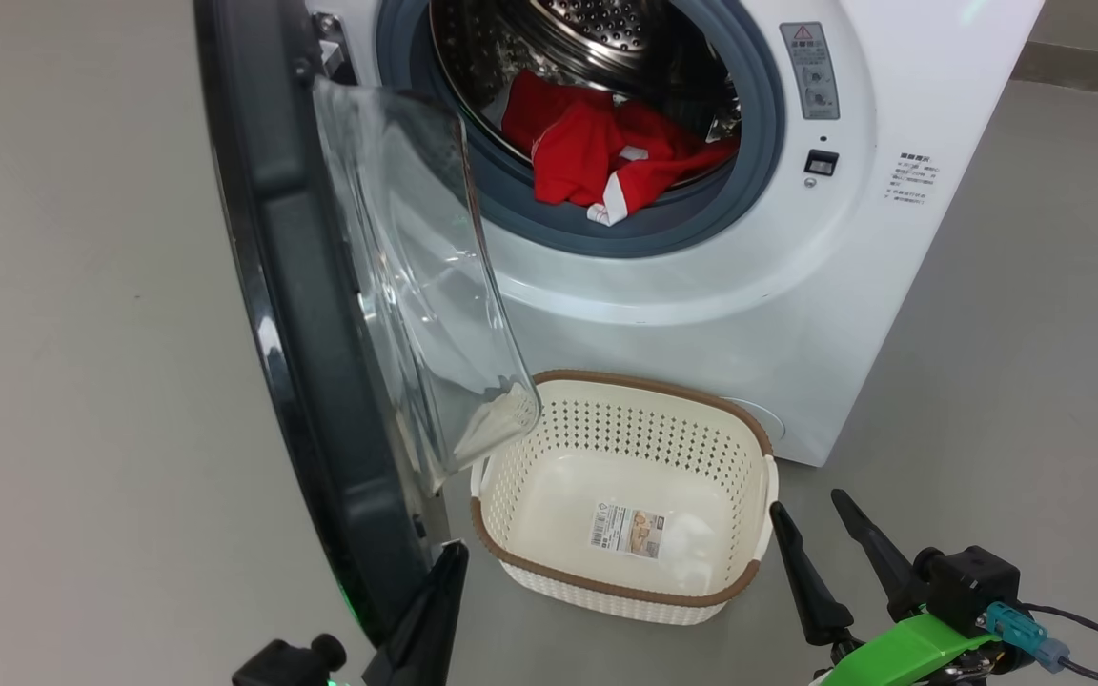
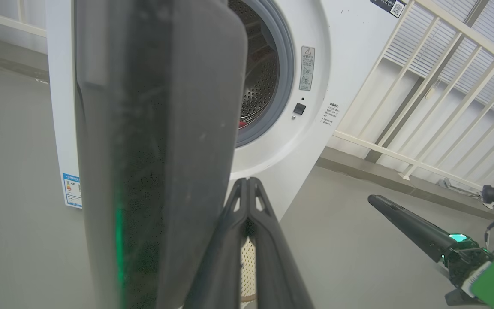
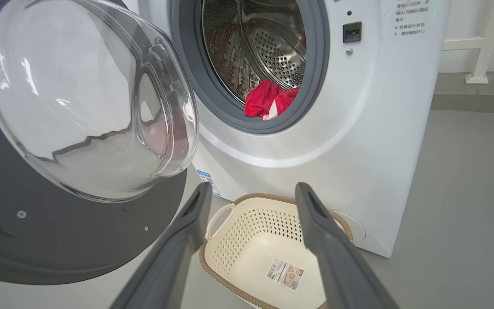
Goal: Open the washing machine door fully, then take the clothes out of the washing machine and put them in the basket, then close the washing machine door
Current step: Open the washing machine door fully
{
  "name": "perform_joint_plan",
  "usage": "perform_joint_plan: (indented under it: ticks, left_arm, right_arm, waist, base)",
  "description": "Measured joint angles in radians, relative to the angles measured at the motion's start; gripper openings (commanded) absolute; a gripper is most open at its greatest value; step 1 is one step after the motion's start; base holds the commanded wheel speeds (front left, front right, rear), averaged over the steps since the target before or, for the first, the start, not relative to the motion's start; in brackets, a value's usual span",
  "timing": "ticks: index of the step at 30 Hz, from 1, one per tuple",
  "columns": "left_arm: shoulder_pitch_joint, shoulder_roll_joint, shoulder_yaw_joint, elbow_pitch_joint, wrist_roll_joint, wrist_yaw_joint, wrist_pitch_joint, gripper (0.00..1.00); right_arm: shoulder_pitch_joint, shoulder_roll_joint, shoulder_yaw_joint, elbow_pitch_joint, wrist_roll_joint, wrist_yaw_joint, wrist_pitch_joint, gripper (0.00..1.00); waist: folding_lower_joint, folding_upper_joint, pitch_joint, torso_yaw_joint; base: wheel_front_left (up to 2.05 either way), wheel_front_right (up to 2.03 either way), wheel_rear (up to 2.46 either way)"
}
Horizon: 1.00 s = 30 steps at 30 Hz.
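Well, the washing machine door [image 1: 320, 333] stood swung wide off the washing machine [image 1: 701, 314], red clothes [image 1: 606, 157] heaped at its drum mouth, the basket [image 1: 625, 386] on smooth grey floor [image 1: 82, 381] right in front; the left gripper [image 1: 454, 551], fingers pinched together, sat by the door's lower edge, the right gripper [image 1: 808, 503] gaped empty near the basket, white railing [image 2: 423, 107] beside the machine

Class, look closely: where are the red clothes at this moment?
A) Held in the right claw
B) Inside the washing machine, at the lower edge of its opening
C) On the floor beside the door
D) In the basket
B: the clothes lie in the washing machine, spilling onto its grey gasket, and the basket has no garment in it.
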Motion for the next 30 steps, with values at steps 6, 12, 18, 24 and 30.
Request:
perform_joint_plan:
  ticks: [6, 12, 18, 24, 30]
  left_arm:
    - [-0.009, -0.007, 0.03, 0.005, -0.001, -0.001, 0.001, 0.0]
    - [-0.007, -0.013, 0.149, 0.011, 0.008, 0.006, 0.001, 0.0]
    - [-0.007, -0.013, 0.346, 0.026, 0.061, 0.01, 0.001, 0.0]
    - [-0.032, -0.015, 0.53, 0.064, 0.128, -0.007, 0.001, 0.0]
    - [-0.125, -0.006, 0.665, 0.129, 0.167, -0.017, 0.001, 0.0]
  right_arm:
    - [0.0, 0.001, 0.0, 0.0, 0.0, 0.0, 0.0, 1.0]
    - [0.0, 0.003, 0.001, -0.003, 0.0, 0.0, 0.0, 1.0]
    - [0.0, 0.004, 0.004, -0.003, -0.001, 0.0, 0.0, 1.0]
    - [-0.004, 0.004, 0.007, -0.003, -0.004, 0.0, 0.0, 1.0]
    - [-0.026, 0.002, 0.014, -0.003, -0.012, 0.0, 0.0, 1.0]
  waist:
    - [0.0, 0.0, 0.001, 0.005]
    - [0.0, 0.0, 0.007, 0.013]
    - [0.0, 0.0, 0.018, 0.02]
    - [0.0, 0.0, 0.035, 0.02]
    - [0.0, 0.0, 0.06, 0.015]
  base:
    - [0.0, 0.0, 0.0]
    - [0.0, 0.0, 0.0]
    - [0.0, 0.0, 0.0]
    - [0.0, 0.0, 0.0]
    - [0.0, 0.0, 0.0]
